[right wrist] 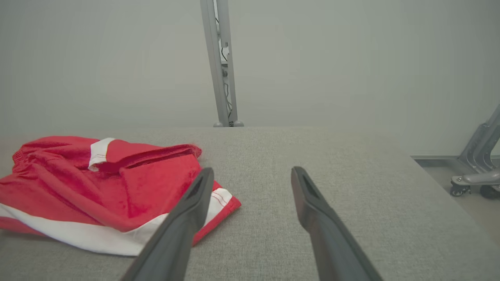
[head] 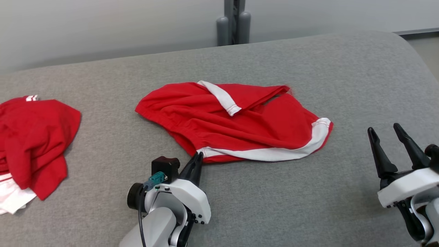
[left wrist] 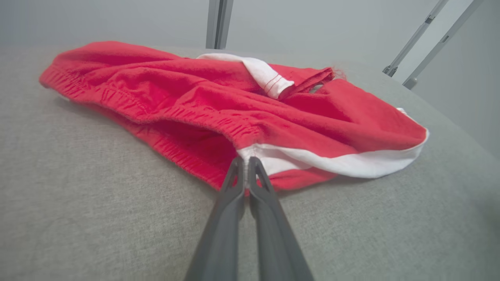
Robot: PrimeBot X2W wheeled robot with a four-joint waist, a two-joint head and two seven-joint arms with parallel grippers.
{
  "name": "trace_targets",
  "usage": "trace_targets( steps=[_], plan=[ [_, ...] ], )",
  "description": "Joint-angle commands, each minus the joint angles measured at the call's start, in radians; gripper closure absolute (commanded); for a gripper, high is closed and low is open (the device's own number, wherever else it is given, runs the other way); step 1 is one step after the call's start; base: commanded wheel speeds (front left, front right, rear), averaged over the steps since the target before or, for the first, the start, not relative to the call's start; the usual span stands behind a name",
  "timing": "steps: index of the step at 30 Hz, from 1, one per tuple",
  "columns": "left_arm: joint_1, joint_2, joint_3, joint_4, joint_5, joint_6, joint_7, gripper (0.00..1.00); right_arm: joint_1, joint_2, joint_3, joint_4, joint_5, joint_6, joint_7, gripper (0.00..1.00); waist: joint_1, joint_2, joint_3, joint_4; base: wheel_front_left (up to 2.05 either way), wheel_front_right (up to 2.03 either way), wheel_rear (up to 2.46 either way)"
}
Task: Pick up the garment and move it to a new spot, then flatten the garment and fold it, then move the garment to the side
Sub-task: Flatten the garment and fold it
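The garment [head: 240, 127] is a pair of red shorts with white bands. It lies crumpled in the middle of the grey table [head: 274, 206], with one part flipped back over the top. It looks soft, light and floppy (more like a T-shirt than a stiff jacket). It will likely sag and bend wherever it is lifted. The cloth looks a bit fuzzy, so it should not slip much, and it cannot break. A good place to hold it is a thick edge, like the stretchy waist or a white band, because a seam gives the fingers more to bite on. Holding two far-apart corners would help pull it flat.

The left gripper [head: 197, 159] has its two fingers pressed together on the near edge of the garment, right where the white band meets the red waist. It seems to have a pinch of cloth there. The rest of the garment spreads away from it, farther off and to the right.

The right gripper [head: 384, 128] has its fingers wide apart and holds nothing. It sits to the right of the garment, near the white corner but not touching it.
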Motion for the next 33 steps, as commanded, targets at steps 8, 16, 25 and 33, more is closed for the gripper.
trace_targets(
  steps=[8,16,25,33],
  plan=[
    [0.027,0.006,-0.041,-0.061,0.028,0.012,-0.003,1.00,-0.180,-0.058,0.225,0.273,0.154,0.000,0.003,0.00,0.0000,0.0000,0.007,0.084,0.00,0.00,0.00],
    [0.048,0.007,-0.040,-0.078,0.042,0.058,-0.003,1.00,-0.283,-0.131,0.476,0.369,0.260,0.000,0.025,0.00,0.0000,0.0000,0.009,0.150,0.00,0.00,0.00],
    [0.045,0.006,-0.051,-0.090,0.028,0.070,-0.003,1.00,-0.328,-0.193,0.696,0.362,0.401,0.000,0.043,0.00,0.0000,0.0000,0.010,0.190,0.00,0.00,0.00],
    [0.053,0.006,-0.048,-0.102,0.023,0.070,-0.003,1.00,-0.359,-0.216,0.836,0.347,0.502,0.000,0.031,0.00,0.0000,0.0000,0.015,0.188,0.00,0.00,0.00]
  ],
)
